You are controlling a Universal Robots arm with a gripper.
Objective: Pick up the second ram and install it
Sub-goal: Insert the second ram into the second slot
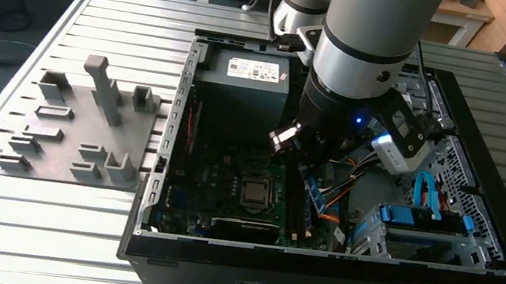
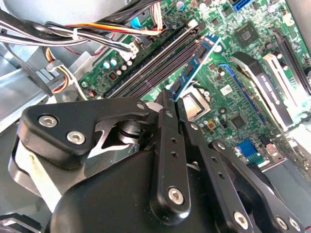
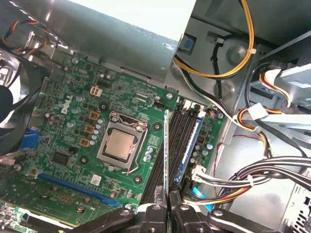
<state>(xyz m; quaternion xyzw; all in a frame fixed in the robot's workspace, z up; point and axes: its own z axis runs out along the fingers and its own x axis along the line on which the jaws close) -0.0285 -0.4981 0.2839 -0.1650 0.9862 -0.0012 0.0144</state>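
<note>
The big black open computer case (image 1: 334, 270) sits on the slatted metal table (image 1: 74, 236); the robot's black gripper (image 3: 168, 206) is down inside it over the green motherboard (image 3: 73, 160), jaws pinched narrow on the second ram (image 3: 166, 150), the thin blue stick seen edge-on; it hangs just above the dark memory slots (image 3: 181, 131), beside a blue-edged stick (image 3: 190, 145) already seated; so I'd say we're mid-install, and lining the stick up with its slot looks like the fiddly bit.
</note>
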